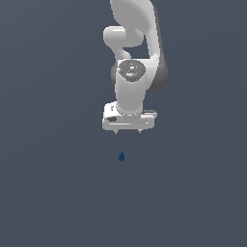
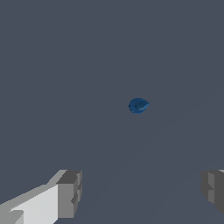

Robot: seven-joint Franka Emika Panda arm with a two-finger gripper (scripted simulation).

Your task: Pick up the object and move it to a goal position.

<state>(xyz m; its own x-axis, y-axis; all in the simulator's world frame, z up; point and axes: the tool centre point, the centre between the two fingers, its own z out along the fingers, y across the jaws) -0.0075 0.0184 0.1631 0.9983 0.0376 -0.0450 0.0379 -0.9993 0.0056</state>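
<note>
We're looking at the white, rounded Franka arm [image 1: 135,58] reaching down over a plain dark grey-blue floor [image 1: 48,193], wrist pointed straight at the ground. Its white box-shaped gripper [image 1: 128,131] hangs clear above the surface, and we can see the two short fingertips poking out underneath, set wide apart. The wrist view backs that up: one grey blocky finger [image 2: 70,192] on one side, its twin at the far edge of the picture, a broad bare gap between them and nothing pinched. And there's the tiny dark blue lumpy object [image 1: 121,156], lying alone on the floor below the gripper, well apart from the fingertips and touching neither. From the wrist camera we see that blue lump [image 2: 138,105] as a rounded blob with a small pointed end, sitting beyond the fingers.
</note>
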